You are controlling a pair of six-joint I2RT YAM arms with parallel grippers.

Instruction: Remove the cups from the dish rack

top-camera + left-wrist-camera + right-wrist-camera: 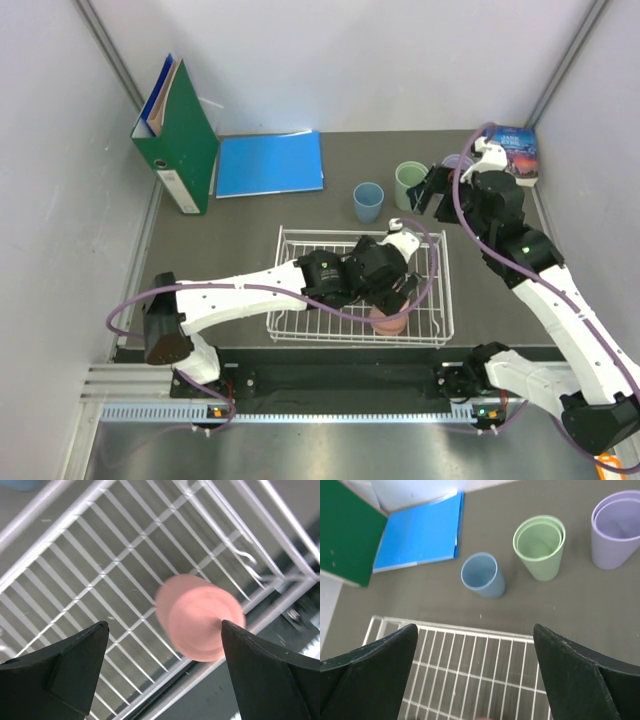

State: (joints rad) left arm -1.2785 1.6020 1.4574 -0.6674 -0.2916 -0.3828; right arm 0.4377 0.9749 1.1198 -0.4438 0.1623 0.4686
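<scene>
The white wire dish rack lies at the table's near middle. One salmon pink cup stands in its front right corner, apparently base up. My left gripper hovers over it. In the left wrist view the pink cup shows blurred between the wide-open fingers, touching neither. Beyond the rack on the table stand the blue cup, the green cup and the lavender cup, all upright. My right gripper hangs open beside the green cup, with nothing between its fingers.
A blue folder lies flat at the back left, next to an upright green binder. A book lies at the back right. Grey walls close in both sides. The rack's far rim is below the right gripper.
</scene>
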